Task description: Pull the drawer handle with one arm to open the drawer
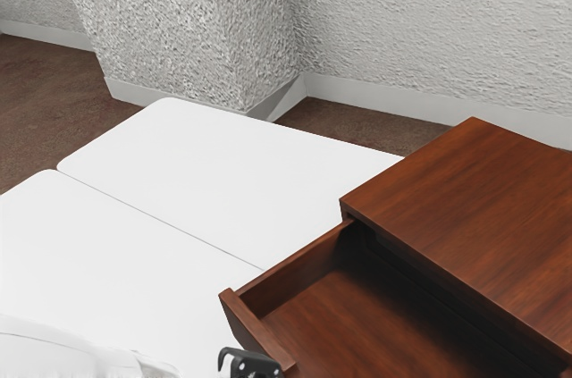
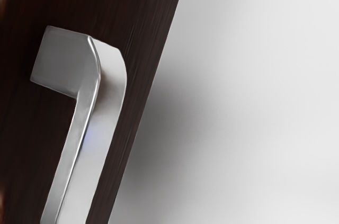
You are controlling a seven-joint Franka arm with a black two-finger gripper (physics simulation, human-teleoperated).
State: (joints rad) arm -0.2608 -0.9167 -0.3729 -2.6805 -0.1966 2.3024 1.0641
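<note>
**One drawer open — the gripper low at its front**

In the exterior view, a white rounded part of the arm (image 1: 63, 353) shows at the lower left corner. It hangs over a white table (image 1: 179, 181) made of two panels with a seam between them. Further right, at the lower edge, a small black piece of the gripper (image 1: 248, 363) sits just beside the drawer front (image 1: 255, 324). Whether the gripper is open or closed cannot be told. The drawer (image 1: 357, 324) stands well out of the dark wooden cabinet (image 1: 474, 208), toward the exterior view's left, with its wooden floor and side walls in plain sight. The cabinet rests on the table at the exterior view's right. Behind it all are a rough white wall (image 1: 402, 21) and brown carpet (image 1: 45, 92).

In the wrist view, the dark drawer front carries a silver handle (image 2: 85, 123) — a bent bar standing off the wood, close under the hand. The white table lies beside the drawer front.
</note>
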